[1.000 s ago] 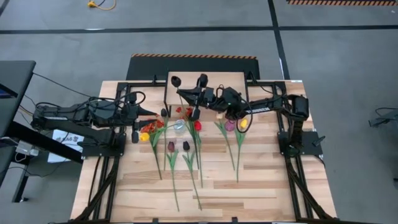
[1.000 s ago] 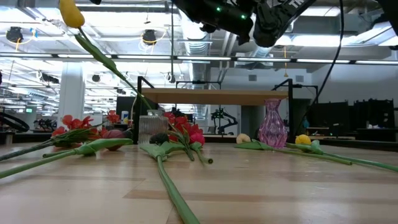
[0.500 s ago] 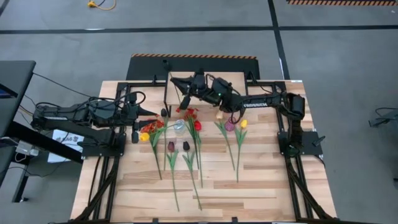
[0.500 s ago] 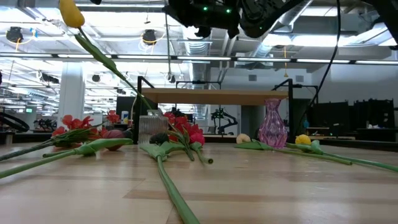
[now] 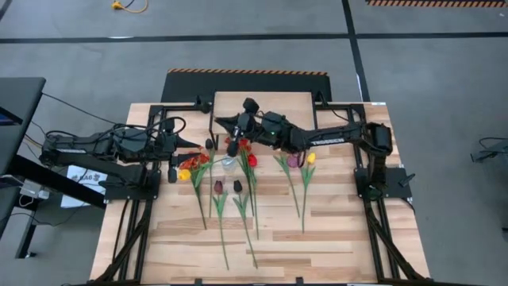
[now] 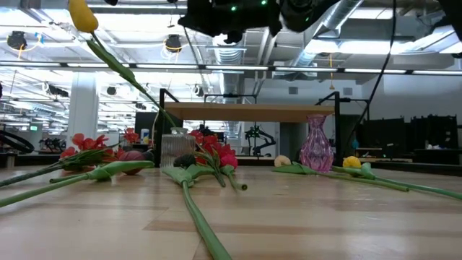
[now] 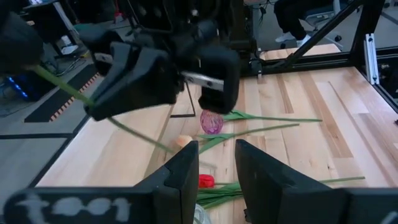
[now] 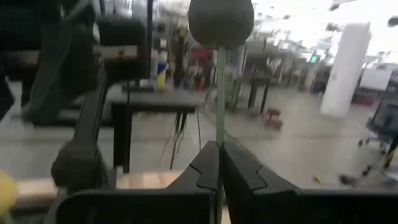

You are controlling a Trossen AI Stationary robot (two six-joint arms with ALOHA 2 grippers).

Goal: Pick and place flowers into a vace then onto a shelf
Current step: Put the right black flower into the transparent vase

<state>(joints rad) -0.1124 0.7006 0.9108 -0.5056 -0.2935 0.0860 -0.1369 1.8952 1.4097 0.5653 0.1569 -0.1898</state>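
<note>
My right gripper [image 5: 236, 135] hangs level above the flowers in front of the shelf [image 5: 266, 103], shut on a dark-headed flower [image 8: 221, 22]. My left gripper [image 7: 216, 171] waits open at the table's left [image 5: 190, 143], with nothing between its fingers. A clear glass vase [image 6: 173, 149] stands among red flowers [image 6: 213, 152]. A yellow tulip [image 6: 83, 16] leans out of it toward the left. A purple vase [image 6: 316, 143] stands to the right of it. My right gripper pinches the flower's green stem [image 8: 220, 134] between its two fingers, below the dark head. The fingers come level from the table's right and lie across the stem. The flower is lifted clear, head above the fingers, and the rest of its stem [image 7: 134, 130] slants down below them.
Several flowers lie on the table with their stems toward the near edge: dark tulips [image 5: 218, 187], and a yellow one [image 5: 310, 157] beside the purple vase. Red blossoms [image 6: 90, 144] lie at the left. The shelf's black legs [image 6: 164, 115] stand at the back.
My right gripper has sunk a little, above the flowers, and has tipped up from a slight downward slant to level. It has stayed shut on the dark-headed flower and carried it along.
</note>
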